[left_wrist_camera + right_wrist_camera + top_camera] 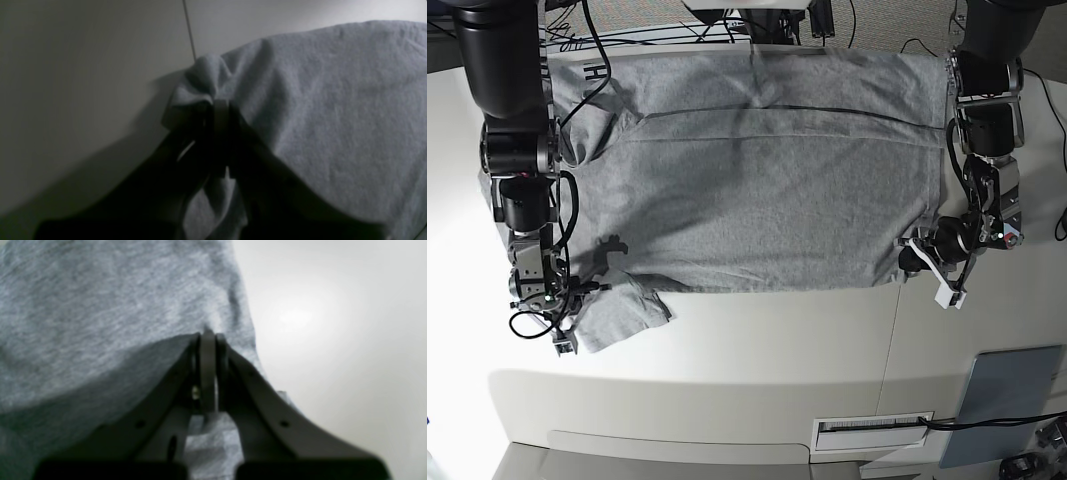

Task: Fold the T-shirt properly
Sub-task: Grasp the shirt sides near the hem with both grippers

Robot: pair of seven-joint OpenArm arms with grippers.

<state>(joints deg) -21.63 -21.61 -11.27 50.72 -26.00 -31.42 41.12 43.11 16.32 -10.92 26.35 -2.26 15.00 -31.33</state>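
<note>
The heather-grey T-shirt (767,190) lies spread flat across the table, with a fold line across its upper part and a bit of black lettering at the top left edge. My left gripper (218,105) is shut on a bunched bit of the shirt's edge (333,116). In the base view it (911,257) sits at the shirt's lower right corner. My right gripper (207,336) is shut on the shirt's fabric (100,306). In the base view it (579,298) is at the lower left, by a loose flap of the shirt (622,315).
The white table (757,350) has a seam running down at the right of centre. A flat grey-blue panel (1005,402) lies at the front right corner. A white slotted strip (872,432) sits at the front edge. Cables (677,30) run along the far edge.
</note>
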